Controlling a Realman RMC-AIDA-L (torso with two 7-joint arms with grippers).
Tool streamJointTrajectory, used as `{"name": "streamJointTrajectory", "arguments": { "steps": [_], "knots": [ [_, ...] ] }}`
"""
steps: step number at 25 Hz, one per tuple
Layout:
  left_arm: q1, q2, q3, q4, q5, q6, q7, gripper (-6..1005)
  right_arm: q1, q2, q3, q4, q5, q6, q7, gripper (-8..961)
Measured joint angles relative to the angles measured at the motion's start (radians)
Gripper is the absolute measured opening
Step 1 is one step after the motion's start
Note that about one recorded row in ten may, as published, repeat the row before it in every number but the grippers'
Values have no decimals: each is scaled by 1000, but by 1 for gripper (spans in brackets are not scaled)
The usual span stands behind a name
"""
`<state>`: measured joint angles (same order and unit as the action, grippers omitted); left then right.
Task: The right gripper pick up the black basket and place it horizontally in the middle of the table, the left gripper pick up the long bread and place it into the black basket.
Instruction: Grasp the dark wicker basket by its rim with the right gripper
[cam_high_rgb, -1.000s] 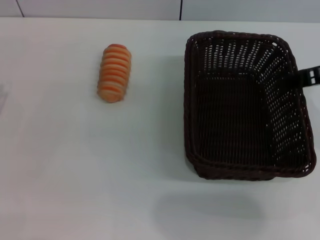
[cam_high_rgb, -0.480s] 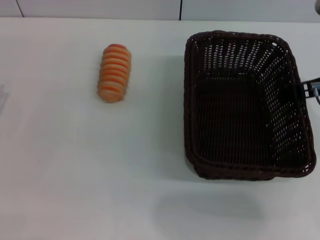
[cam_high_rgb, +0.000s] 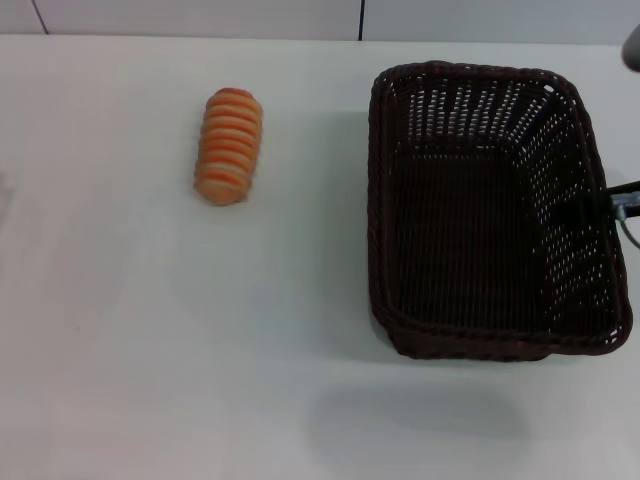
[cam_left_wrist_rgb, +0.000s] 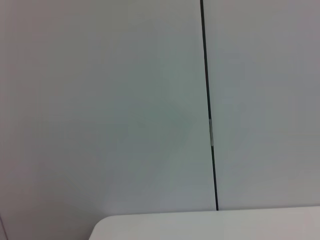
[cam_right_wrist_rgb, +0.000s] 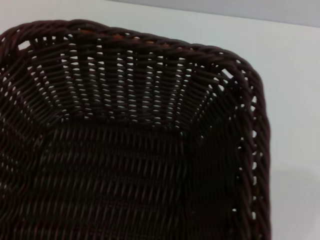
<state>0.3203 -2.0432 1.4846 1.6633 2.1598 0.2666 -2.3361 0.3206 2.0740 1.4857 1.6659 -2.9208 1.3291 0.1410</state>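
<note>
The black basket (cam_high_rgb: 490, 210) stands on the right side of the white table (cam_high_rgb: 200, 350), its long side running away from me, and it is empty. It fills the right wrist view (cam_right_wrist_rgb: 125, 150), seen from above its inside and one corner. The long bread (cam_high_rgb: 229, 146) lies on the table at the far left, well apart from the basket. Only a small black and grey piece of my right gripper (cam_high_rgb: 622, 197) shows at the right edge, at the basket's right rim. My left gripper is out of view.
A grey wall with a dark vertical seam (cam_left_wrist_rgb: 207, 100) stands behind the table, and a table corner (cam_left_wrist_rgb: 150, 227) shows in the left wrist view. A grey rounded part (cam_high_rgb: 633, 45) shows at the head view's top right corner.
The black piece of my right gripper has come down at the basket's right rim. The basket and the bread have not moved.
</note>
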Motion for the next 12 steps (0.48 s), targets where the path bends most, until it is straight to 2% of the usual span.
{"name": "streamJointTrajectory", "arguments": {
  "steps": [10, 12],
  "knots": [
    [-2, -3, -3, -4, 14, -1, 3, 805, 8, -3, -44, -31, 0, -78, -35, 512],
    [-2, -3, -3, -4, 14, -1, 3, 805, 11, -2, -45, -35, 0, -81, -57, 424]
  ]
}}
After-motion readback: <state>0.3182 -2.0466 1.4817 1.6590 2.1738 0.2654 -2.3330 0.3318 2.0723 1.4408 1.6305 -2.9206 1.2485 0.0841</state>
